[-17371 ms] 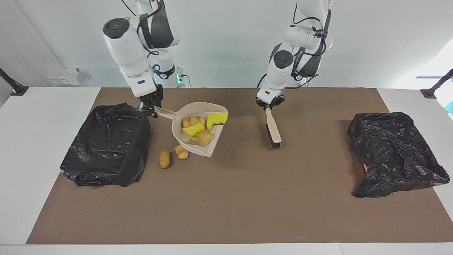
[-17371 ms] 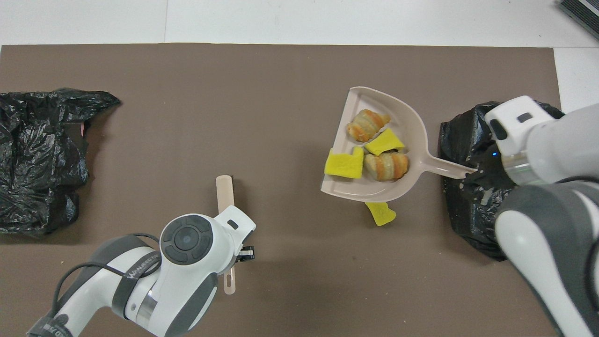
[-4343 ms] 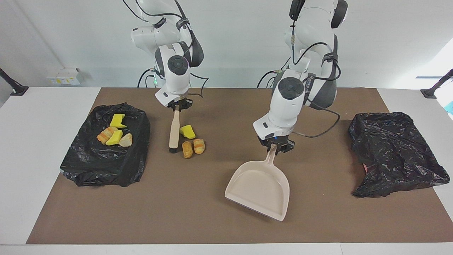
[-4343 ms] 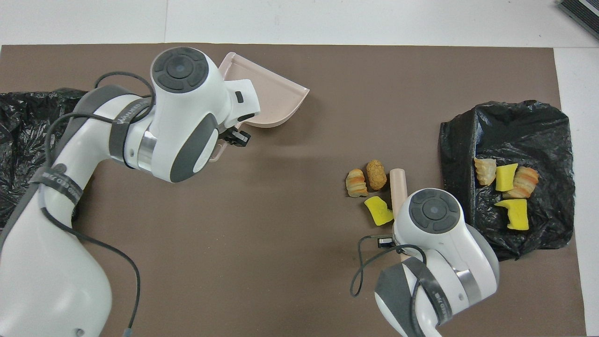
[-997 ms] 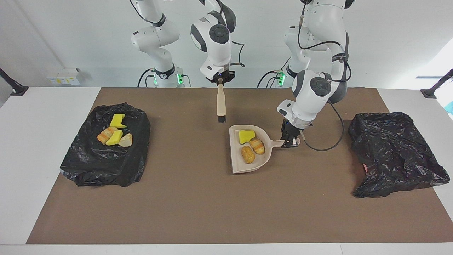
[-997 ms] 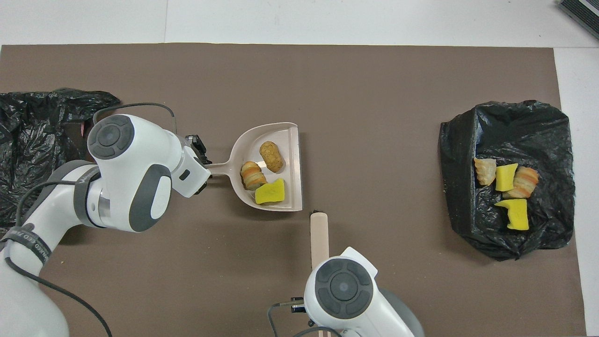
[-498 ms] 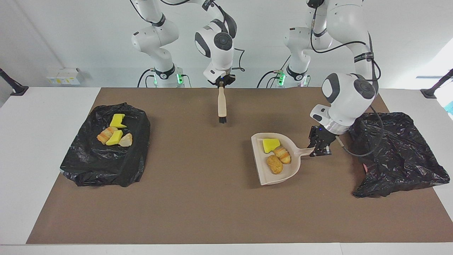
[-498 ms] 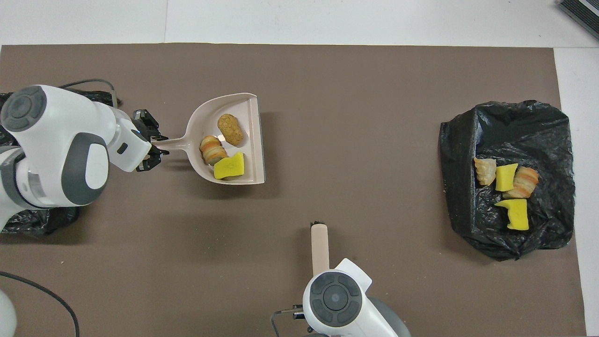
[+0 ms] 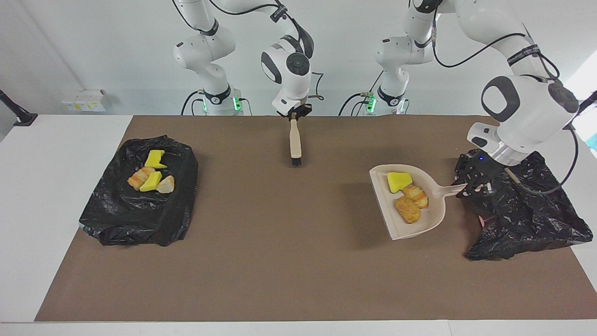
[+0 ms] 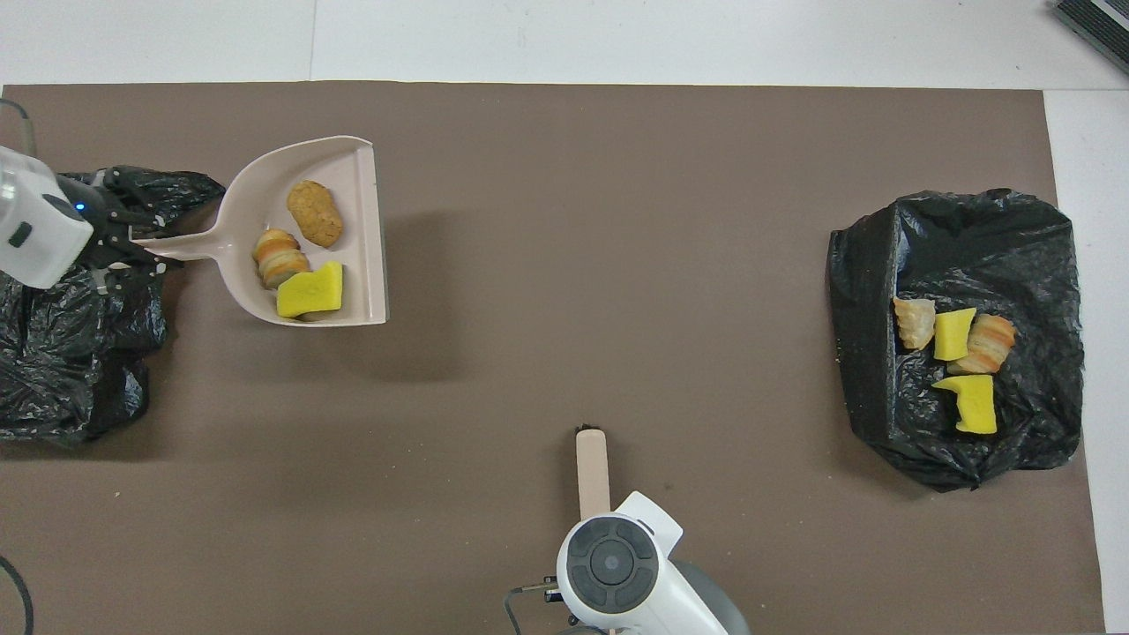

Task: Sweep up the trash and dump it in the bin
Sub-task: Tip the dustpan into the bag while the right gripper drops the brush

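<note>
Facing view first: I have the left end effector (image 9: 475,183) clenched on the handle tip of the beige dustpan (image 9: 422,219), raised above the bench (image 9: 289,261) at the left arm's end, right at the near corner of a crumpled black bag (image 9: 527,219). Three scraps ride in the pan: a yellow sponge chunk (image 9: 399,181), a striped pastry piece (image 9: 416,195) and a golden-brown nugget (image 9: 407,209). The pan's shadow on the brown mat lies apart from it, so I judge it airborne and roughly level.

My right end effector (image 9: 293,117) grasps the top of the wooden brush (image 9: 295,142), which hangs bristles-down over the mat near the robots, at mid-bench. That arm waits.

Four scraps (image 9: 151,176) already sit on the black-lined bin (image 9: 140,210) at the right arm's end. On the overhead view that same bin (image 10: 957,335) is well apart from the loaded dustpan (image 10: 304,234).

I read the step in hand as carrying the second load to a dump. Next, I reckon the pan's open lip has to come over the bag near it and the handle has to lift so the pieces slide out; the lip now points away from that bag, so a turn of the wrist looks necessary. A hasty tilt could spill the scraps onto the mat.

I cannot read any brand, label or writing on the tools or bags.
</note>
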### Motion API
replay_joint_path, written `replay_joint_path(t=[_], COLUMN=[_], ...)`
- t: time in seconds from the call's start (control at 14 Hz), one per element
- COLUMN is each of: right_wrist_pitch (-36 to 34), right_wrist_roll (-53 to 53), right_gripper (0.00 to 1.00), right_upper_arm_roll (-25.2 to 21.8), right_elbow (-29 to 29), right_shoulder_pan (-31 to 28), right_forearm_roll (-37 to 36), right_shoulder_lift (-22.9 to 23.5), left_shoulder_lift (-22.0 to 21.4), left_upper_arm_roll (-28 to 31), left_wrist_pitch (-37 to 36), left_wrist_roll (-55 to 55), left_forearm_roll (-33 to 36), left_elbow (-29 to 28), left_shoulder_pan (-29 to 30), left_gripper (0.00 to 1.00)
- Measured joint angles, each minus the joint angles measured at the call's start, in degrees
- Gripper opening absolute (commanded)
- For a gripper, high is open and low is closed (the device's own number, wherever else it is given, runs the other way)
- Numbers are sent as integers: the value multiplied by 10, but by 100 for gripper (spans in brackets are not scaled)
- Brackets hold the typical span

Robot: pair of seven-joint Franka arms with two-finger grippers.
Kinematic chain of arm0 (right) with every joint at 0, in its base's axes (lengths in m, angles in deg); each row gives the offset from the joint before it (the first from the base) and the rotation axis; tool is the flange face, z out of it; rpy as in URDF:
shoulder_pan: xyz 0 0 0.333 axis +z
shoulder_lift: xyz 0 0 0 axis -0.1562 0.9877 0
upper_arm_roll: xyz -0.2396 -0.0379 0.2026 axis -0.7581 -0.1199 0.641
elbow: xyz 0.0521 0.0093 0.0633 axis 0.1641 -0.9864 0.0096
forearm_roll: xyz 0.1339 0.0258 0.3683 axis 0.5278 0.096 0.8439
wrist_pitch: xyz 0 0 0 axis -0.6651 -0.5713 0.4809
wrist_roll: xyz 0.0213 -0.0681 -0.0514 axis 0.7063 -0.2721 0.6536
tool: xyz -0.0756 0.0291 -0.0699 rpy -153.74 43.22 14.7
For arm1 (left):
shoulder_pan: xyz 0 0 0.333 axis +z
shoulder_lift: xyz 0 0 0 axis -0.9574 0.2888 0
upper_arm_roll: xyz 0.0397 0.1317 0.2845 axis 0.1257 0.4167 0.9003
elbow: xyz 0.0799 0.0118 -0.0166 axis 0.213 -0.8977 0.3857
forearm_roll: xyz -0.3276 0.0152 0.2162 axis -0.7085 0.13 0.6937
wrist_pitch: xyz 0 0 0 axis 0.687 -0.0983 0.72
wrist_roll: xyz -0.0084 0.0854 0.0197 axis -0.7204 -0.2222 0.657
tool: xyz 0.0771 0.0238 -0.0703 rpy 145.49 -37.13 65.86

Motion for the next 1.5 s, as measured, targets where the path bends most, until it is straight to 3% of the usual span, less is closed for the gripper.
replay_joint_path(t=[0.14,0.21,0.28,0.57,0.85,1.14,1.5], right_wrist_pitch=[19,25,28,34,41,41,41], right_wrist_roll=[0,0,0,0,0,0,0], right_gripper=[28,58,96,100,100,100,100], right_upper_arm_roll=[0,0,0,-1,-11,-14,-15], right_elbow=[-1,-1,-1,8,70,126,163], right_shoulder_pan=[0,0,0,0,-31,-105,-171], right_forearm_roll=[0,0,0,-4,-39,-97,-166], right_shoulder_lift=[11,16,19,20,18,17,17], left_shoulder_lift=[0,0,1,1,6,10,10], left_upper_arm_roll=[2,2,3,4,4,-2,-9], left_wrist_pitch=[-22,-25,-26,-26,-26,-10,98], left_wrist_roll=[-50,-75,-98,-159,-164,-156,-112], left_forearm_roll=[9,10,11,36,107,226,402], left_elbow=[17,19,19,24,52,67,64], left_shoulder_pan=[44,66,88,167,220,220,199], left_gripper=[0,0,0,0,0,0,0])
